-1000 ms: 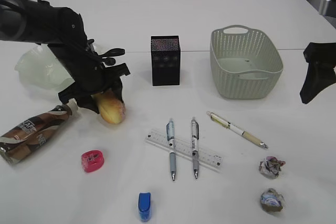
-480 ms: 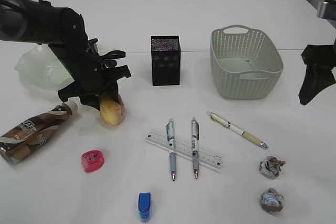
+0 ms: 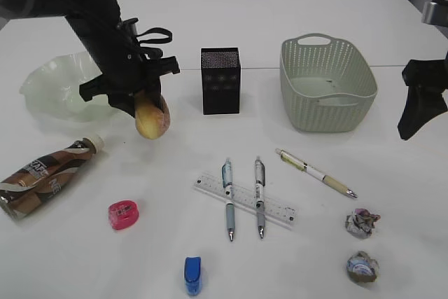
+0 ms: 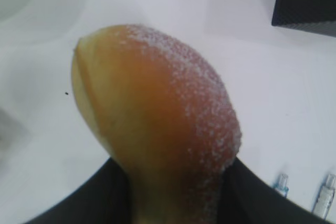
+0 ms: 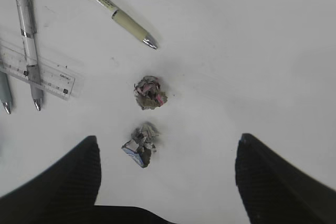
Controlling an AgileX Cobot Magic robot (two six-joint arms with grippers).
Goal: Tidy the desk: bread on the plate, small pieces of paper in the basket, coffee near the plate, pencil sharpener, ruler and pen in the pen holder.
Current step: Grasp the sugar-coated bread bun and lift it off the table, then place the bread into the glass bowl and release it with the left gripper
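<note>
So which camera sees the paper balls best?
The right wrist view: both paper balls lie close below it, unobstructed. The exterior view shows them small, at its lower right corner. The left wrist view misses them.

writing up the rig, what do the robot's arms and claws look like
Both arms are matte black. The left arm is thick and tubular, with black cable loops near its left claw. The right claw has two broad, blunt fingers with finely ribbed black pads. No markings visible.

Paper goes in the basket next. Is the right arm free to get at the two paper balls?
Probably yes: the right end effector is open and empty above both paper balls, nothing covering them.
</note>
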